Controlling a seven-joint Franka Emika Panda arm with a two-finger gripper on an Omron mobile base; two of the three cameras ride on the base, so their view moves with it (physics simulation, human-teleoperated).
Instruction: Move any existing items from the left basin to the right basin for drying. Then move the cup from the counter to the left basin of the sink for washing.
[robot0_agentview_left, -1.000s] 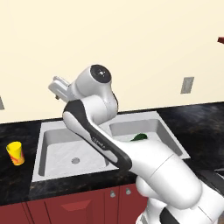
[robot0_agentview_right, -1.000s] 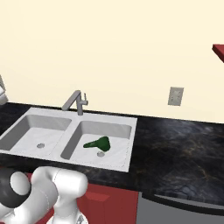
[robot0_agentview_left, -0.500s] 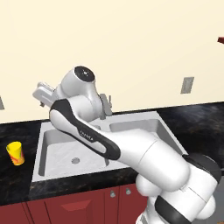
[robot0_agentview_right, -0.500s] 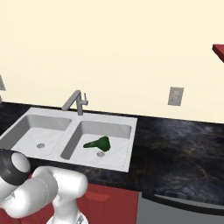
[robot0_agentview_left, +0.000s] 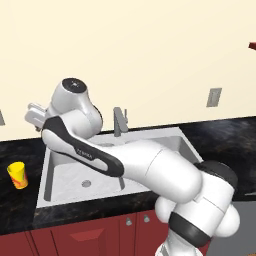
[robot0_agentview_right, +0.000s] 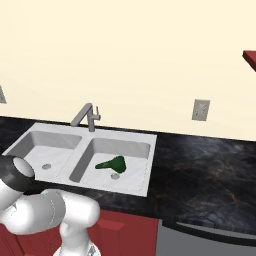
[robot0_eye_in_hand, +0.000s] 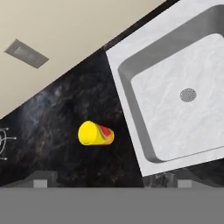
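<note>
The yellow cup (robot0_agentview_left: 17, 175) with a red-orange mark stands on the black speckled counter (robot0_agentview_left: 20, 150) left of the sink. In the hand view the cup (robot0_eye_in_hand: 95, 133) shows below my gripper (robot0_eye_in_hand: 113, 181), whose dark fingertips (robot0_eye_in_hand: 41, 179) stand wide apart with nothing between them. The hand (robot0_agentview_left: 36, 116) hangs high above the counter, between the cup and the left basin (robot0_agentview_left: 70, 170). That basin (robot0_eye_in_hand: 175, 113) holds nothing but its drain. The dark green utensil (robot0_agentview_right: 112, 164) lies in the right basin (robot0_agentview_right: 135, 150) beside the drain.
A grey faucet (robot0_agentview_right: 87, 116) rises behind the sink's divider. Wall outlets (robot0_agentview_right: 201, 109) (robot0_eye_in_hand: 26, 53) sit above the counter. My white arm crosses over the sink in the left base view. Open black counter (robot0_agentview_right: 200, 165) stretches to the right of the sink.
The arm has swung left, carrying the hand from above the sink's middle toward the counter side with the cup. Jaws stayed open. The green utensil has not moved.
</note>
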